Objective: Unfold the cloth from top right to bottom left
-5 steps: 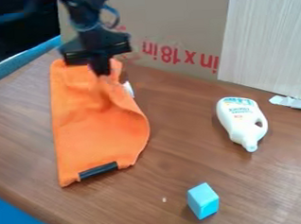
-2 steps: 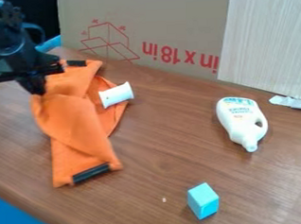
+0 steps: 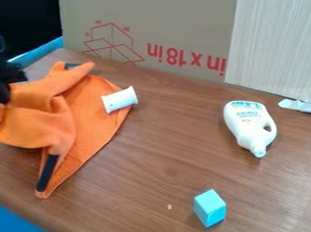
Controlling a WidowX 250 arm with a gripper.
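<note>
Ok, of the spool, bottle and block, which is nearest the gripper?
The white spool, at the edge of the orange cloth; the white bottle and light-blue block both lie farther off.

Bright orange on cloth [image 3: 96, 116], solid shade, black strip [image 3: 48, 172] along its lower edge! Black again on gripper [image 3: 1, 96]. Plain white for spool [image 3: 120, 99], white too for bottle [image 3: 250, 127], blue-green and red print on label. Light blue, that block [image 3: 210, 209]! Brown wood grain across table [image 3: 179, 141]. Cardboard [image 3: 185, 18] in tan, red lettering, red line drawing. Panel [image 3: 272, 43] pale, finely streaked. Vivid blue, lower left corner [image 3: 20, 225].
</note>
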